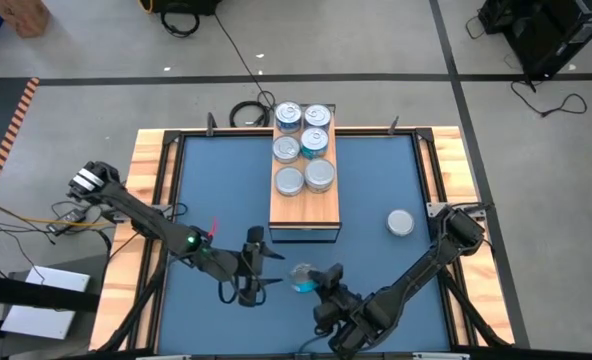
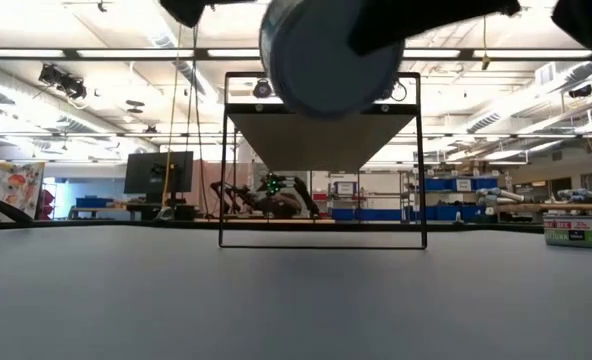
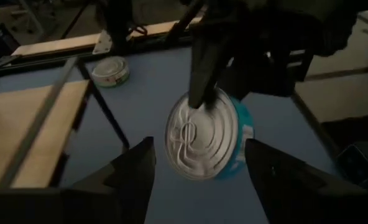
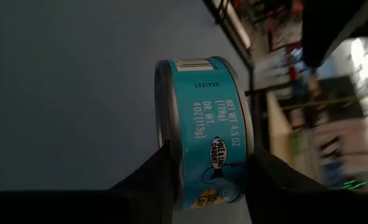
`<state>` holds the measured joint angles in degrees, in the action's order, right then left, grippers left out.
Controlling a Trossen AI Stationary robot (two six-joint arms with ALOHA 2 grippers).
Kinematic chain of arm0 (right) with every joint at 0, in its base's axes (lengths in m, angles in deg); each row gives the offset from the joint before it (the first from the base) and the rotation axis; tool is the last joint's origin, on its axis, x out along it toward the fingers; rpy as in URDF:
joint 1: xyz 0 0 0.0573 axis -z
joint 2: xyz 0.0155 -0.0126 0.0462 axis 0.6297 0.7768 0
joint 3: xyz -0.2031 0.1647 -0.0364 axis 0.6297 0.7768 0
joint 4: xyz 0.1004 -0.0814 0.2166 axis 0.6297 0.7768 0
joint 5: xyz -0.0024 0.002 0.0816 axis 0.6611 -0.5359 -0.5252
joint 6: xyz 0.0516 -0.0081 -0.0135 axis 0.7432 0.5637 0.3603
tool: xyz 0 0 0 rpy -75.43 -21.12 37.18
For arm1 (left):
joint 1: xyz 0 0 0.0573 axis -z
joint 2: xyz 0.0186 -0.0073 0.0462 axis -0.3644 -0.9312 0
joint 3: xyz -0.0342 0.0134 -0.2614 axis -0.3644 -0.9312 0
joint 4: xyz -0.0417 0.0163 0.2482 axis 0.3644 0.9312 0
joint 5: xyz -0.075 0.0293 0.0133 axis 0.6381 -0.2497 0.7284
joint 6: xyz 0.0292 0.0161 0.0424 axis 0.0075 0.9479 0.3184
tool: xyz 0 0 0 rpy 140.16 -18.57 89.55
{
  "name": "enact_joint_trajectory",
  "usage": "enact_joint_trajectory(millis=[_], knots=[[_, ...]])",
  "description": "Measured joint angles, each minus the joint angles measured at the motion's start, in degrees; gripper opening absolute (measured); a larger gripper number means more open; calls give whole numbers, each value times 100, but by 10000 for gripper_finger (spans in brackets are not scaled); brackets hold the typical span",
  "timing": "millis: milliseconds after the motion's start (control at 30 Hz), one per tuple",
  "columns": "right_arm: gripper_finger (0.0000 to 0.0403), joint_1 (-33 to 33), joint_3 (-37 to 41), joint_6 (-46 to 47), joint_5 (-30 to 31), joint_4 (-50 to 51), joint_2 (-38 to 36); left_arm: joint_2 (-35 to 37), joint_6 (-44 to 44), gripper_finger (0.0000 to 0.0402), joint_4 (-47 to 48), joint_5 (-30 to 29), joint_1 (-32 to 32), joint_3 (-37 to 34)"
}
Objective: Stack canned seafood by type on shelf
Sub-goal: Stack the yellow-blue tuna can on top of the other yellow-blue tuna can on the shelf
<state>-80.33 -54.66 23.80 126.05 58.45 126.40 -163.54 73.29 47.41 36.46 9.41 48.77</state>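
The right hand (image 1: pixel 311 278) pinches a teal-sided tin (image 1: pixel 302 277), one finger (image 4: pixel 148 186) pressed on each flat end, and holds it clear of the blue worktop (image 1: pixel 216 190) toward 6 o'clock, below the shelf's near end. In the left wrist view the tin (image 3: pixel 209 135) is tilted on edge, its silver pull-tab lid facing the camera.

The left hand (image 1: pixel 255 264) sits just at 9 o'clock of that tin, fingers spread and holding nothing, apart from it.

The shelf (image 1: pixel 305 205) runs from the worktop's centre toward 12 o'clock. Six tins stand on its far part in two columns: silver-lidded ones with teal sides among them (image 1: pixel 316 141), and two greyer ones (image 1: pixel 320 175) nearest the bare wood. One loose tin (image 1: pixel 400 222) lies on the worktop at 3 o'clock of the shelf's near end, well apart from both hands.
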Motion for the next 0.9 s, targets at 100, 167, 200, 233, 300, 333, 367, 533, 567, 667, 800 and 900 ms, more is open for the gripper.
enact_joint_trajectory(millis=[100, 167, 200, 233, 300, 333, 367, 533, 567, 667, 800, 900], knots=[[140, -24, -68, -505, 239, -1, 0, 328, -208, 240, 289, -8, 5, -13], [140, -22, -74, -805, 358, -3, 2, 570, -420, 233, 298, 6, 7, -193], [140, -16, -74, -938, 441, 1, 0, 666, -533, 229, 227, 60, 7, -311], [140, -10, -74, -1079, 544, -3, 0, 765, -630, 225, 161, 135, 7, -447], [140, 3, -74, -1424, 797, -23, 0, 986, -780, 215, -92, 350, 7, -816], [140, 6, -74, -1594, 949, -54, 1, 1065, -853, 210, -398, 457, 7, -1000], [140, 13, -74, -1804, 1096, -99, 0, 1147, -908, 204, -758, 602, 7, -1189], [140, 60, -76, -3116, 1588, -596, 1, 1540, -1361, 172, -2407, 1213, -30, -1965], [140, 72, -76, -3401, 1620, -742, 0, 1600, -1583, 166, -2625, 1260, -48, -2063], [140, 121, -76, -4270, 1782, -1231, 1, 1650, -2583, 151, -2905, 1445, -169, -2174], [140, 184, -76, -5326, 1897, -1956, 2, 1634, -3540, 146, -2906, 1755, -244, -2178], [140, 212, -76, -5866, 1895, -2432, 2, 1634, -3620, 155, -2906, 1683, -264, -2178]])
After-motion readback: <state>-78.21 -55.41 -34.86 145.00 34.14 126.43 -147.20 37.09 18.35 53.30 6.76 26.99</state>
